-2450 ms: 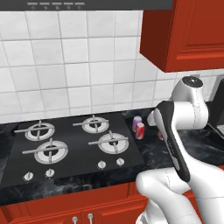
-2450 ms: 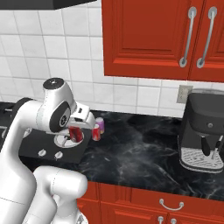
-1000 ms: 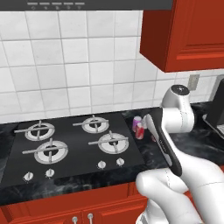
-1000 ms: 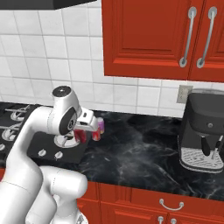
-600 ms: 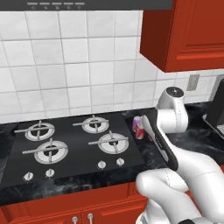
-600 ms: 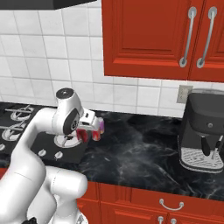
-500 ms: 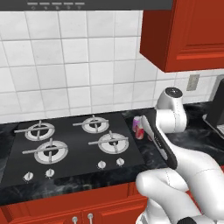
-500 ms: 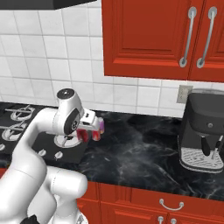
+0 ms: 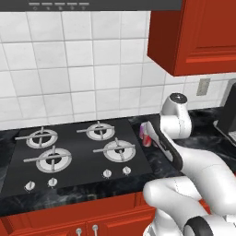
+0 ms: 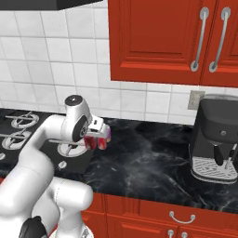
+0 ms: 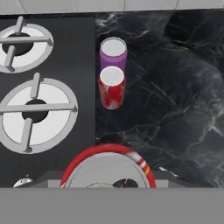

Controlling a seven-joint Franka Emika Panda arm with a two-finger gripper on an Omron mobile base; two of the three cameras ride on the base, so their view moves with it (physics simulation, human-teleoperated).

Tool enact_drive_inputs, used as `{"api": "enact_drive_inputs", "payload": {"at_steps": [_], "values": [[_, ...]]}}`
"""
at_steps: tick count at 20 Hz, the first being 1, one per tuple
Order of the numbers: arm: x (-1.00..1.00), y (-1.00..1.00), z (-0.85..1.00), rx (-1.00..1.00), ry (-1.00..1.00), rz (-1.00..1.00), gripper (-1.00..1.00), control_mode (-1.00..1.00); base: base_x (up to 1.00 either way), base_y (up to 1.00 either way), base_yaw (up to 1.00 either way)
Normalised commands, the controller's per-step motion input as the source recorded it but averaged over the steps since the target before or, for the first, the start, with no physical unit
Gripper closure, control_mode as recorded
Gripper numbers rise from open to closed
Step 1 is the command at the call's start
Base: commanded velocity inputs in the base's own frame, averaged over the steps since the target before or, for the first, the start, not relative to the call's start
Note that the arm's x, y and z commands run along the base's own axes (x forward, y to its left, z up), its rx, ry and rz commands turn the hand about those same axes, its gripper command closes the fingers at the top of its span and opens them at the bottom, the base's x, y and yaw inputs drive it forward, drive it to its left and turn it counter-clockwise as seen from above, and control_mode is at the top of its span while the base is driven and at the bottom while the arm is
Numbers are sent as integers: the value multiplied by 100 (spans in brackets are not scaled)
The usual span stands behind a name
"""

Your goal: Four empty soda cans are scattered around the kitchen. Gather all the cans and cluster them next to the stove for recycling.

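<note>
The stove (image 11: pixel 48 87) is a flat black cooktop with silvery ring burners, also in the left base view (image 9: pixel 78 152). Just off its right edge two soda cans stand upright on the black counter: a pink-purple can (image 11: pixel 113 52) and, nearer to me, a red can (image 11: pixel 112 86). Another red soda can (image 11: pixel 108 168) sits right under the hand camera, its silver top large at the bottom of the hand view, with my gripper (image 10: pixel 94 135) shut on it. It hangs above the counter close to the stove's front right corner. The purple can (image 10: pixel 107 134) peeks out beside my hand.
Black marbled counter (image 10: pixel 148 162) stretches to the right of the cans. A black coffee machine (image 10: pixel 216 139) stands at its far right. Red wall cabinets (image 10: pixel 172 42) hang overhead, and the white tiled wall (image 9: pixel 83 64) backs the stove. Knobs (image 9: pixel 115 172) line the stove's front.
My arm has shifted slightly toward the stove's right edge with the red can still in the gripper. The two standing cans have not moved.
</note>
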Motion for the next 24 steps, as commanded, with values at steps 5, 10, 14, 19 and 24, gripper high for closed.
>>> {"api": "enact_drive_inputs", "payload": {"at_steps": [5, 10, 14, 19, 24], "values": [[20, 0, -19, 0, 0, 0, 100, -100, 0, 0, 0], [20, 0, -15, 0, 0, 0, 100, -100, 0, 0, 0], [19, 0, -20, 0, 0, 0, 100, -100, 0, 0, 0], [18, 0, -19, 0, 0, 0, 100, -100, 0, 0, 0], [15, 0, -17, 0, 0, 0, 100, -100, 0, 0, 0]]}}
